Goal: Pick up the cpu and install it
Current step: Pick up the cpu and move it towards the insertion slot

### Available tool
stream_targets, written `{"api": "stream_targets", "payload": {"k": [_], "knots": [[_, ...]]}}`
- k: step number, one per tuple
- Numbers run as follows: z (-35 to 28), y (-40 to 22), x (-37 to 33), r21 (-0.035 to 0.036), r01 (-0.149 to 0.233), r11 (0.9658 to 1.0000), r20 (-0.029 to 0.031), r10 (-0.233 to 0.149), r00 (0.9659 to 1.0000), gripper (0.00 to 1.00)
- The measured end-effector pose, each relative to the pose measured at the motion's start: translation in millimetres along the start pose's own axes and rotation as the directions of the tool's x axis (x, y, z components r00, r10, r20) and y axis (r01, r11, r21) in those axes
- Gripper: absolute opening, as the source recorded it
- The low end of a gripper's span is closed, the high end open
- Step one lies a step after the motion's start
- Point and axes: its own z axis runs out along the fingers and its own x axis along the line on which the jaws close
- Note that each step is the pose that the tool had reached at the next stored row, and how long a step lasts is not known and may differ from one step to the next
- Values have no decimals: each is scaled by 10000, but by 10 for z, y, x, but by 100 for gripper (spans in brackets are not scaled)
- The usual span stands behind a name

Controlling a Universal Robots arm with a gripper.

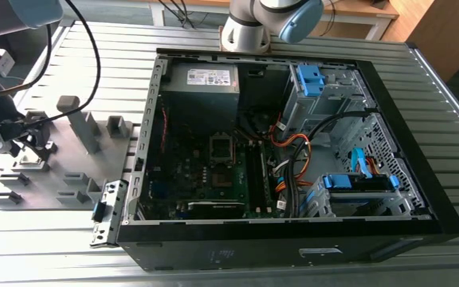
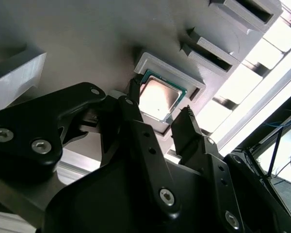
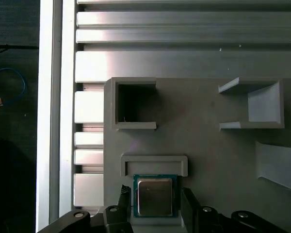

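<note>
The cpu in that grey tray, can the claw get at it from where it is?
Probably yes. The claw has its open fingers on either side of the cpu, which lies in its tray pocket, with nothing between.

Pincer (image 3: 156,191) astride cpu (image 3: 155,198), slim gaps both sides, raised tray lip (image 3: 154,159) just beside

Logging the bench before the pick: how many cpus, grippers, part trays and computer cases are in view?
cpu: 1
gripper: 1
part tray: 1
computer case: 1
Total: 4
</note>
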Motion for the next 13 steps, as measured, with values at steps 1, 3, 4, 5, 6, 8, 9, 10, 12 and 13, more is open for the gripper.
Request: {"api": "stream_targets", "payload": {"k": [1,3,4,5,6,8,9,10,12,13], "knots": [[6,0,0,-2,23,10000,2,-23,10000,53],[17,-1,-1,1,169,9999,-7,-169,9999,53],[23,-1,-1,3,269,9996,-12,-269,9996,53],[26,-1,-2,4,342,9994,-17,-342,9994,53],[26,-1,-2,5,379,9993,-20,-379,9993,53],[28,-2,-3,5,387,9993,-20,-387,9992,53],[40,-2,-3,4,387,9992,-18,-387,9992,53],[50,-2,-3,4,387,9992,-18,-387,9992,53],[50,-2,-3,4,387,9992,-18,-387,9992,53],[51,-2,-3,3,388,9992,-13,-388,9992,53]]}}
